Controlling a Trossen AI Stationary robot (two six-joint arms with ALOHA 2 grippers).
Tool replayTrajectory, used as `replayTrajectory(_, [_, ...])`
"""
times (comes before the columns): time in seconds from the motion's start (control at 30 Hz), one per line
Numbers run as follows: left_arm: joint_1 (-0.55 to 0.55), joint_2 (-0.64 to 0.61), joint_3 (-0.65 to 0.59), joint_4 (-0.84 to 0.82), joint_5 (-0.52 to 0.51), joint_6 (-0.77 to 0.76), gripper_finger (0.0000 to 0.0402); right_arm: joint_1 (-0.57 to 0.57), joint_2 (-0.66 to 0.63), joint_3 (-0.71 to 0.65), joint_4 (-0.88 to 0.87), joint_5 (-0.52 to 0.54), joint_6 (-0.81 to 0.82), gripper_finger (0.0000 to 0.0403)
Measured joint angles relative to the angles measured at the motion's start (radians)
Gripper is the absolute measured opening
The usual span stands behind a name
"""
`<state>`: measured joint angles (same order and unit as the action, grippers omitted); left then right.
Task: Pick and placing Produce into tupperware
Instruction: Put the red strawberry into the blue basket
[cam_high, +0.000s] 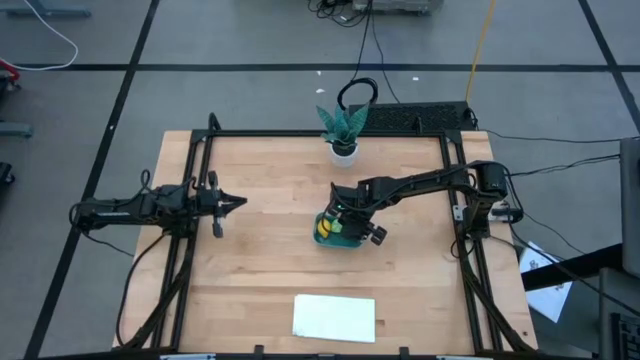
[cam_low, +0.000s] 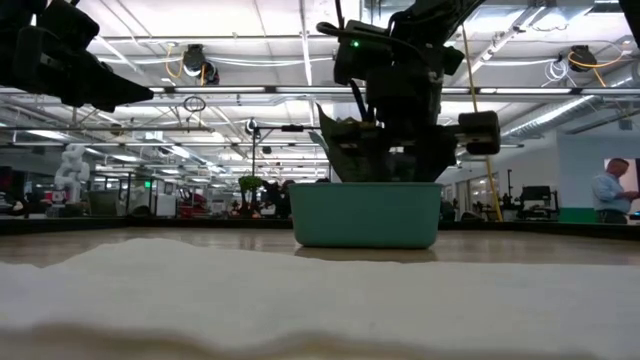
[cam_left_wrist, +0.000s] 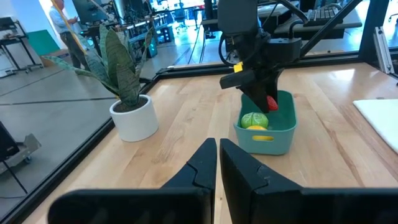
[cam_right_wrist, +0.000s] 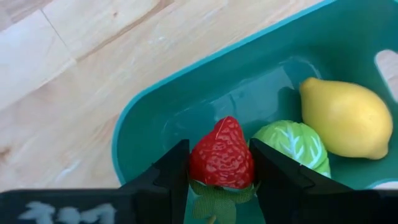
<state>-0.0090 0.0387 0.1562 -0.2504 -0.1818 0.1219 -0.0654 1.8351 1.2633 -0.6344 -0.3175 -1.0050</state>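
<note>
One bench, one tub and three produce pieces are seen. The tub is set near the bench's middle; within it a lemon and a green piece are lodged, touching. The right hand, above the tub, is clenched on the strawberry. The left hand is held closed, well apart, empty.

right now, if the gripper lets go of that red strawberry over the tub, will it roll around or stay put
The red strawberry, pinched in the right gripper, looks hard and glossy, so it may bounce or skid slightly. Its tapered shape probably won't roll far. The green piece and lemon already crowd the tub, and its walls should likely stop it.
</note>
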Motion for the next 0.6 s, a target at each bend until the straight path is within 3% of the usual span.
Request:
replayTrajectory(0.33, [0.000,0.000,0.000,0.000,0.000,0.000,0.0026,0.001,0.000,0.000,0.017,0.004,-0.055,0.0135])
replayTrajectory(0.6, [0.000,0.000,0.000,0.000,0.000,0.000,0.0026,0.001,0.000,0.000,-0.008,0.000,0.007,0.0135])
